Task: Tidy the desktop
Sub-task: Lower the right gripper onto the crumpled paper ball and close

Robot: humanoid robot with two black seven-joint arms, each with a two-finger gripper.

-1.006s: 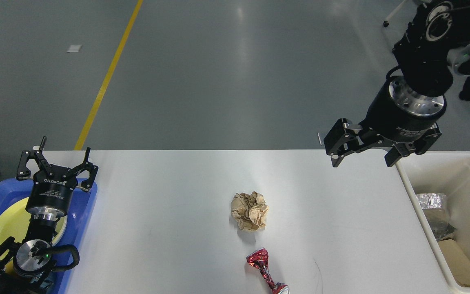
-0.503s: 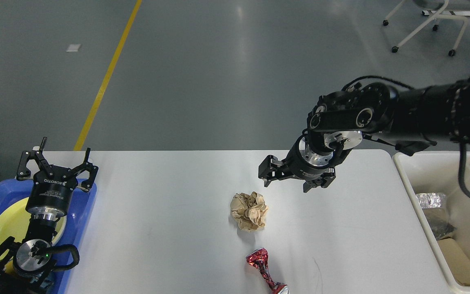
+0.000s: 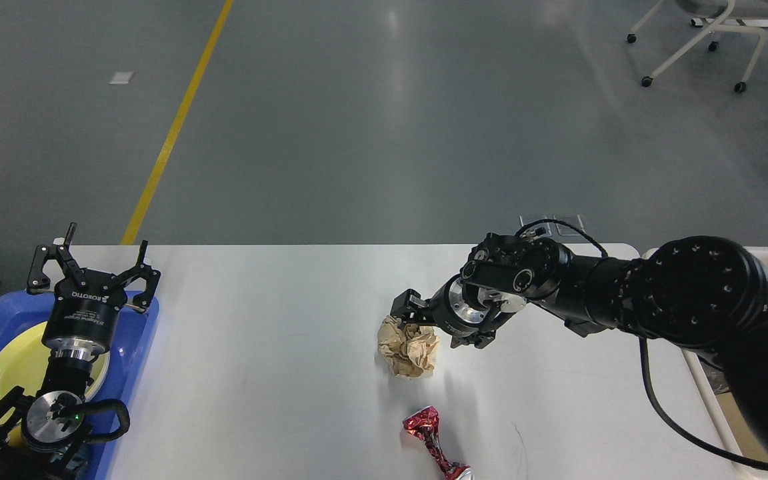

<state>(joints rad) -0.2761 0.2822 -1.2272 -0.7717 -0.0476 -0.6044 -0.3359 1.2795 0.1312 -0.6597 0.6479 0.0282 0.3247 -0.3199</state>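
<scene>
Head view: desktop [image 3: 277, 373], white-grey, fills the lower frame. At its centre, a crumpled brown paper ball [image 3: 409, 348]; nearer the front edge, a crumpled red foil wrapper. Right gripper [image 3: 436, 328], fingers spread, straddles the ball's top (contact unclear). Left gripper [image 3: 94, 260], fingers apart, hangs above a blue tray [image 3: 137, 367] holding a yellow plate [image 3: 7, 373].

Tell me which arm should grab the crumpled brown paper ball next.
The right. Its open right gripper is right over the crumpled brown paper ball mid-desktop, jaws straddling its upper edge. The left gripper is open far away above the blue tray.
</scene>
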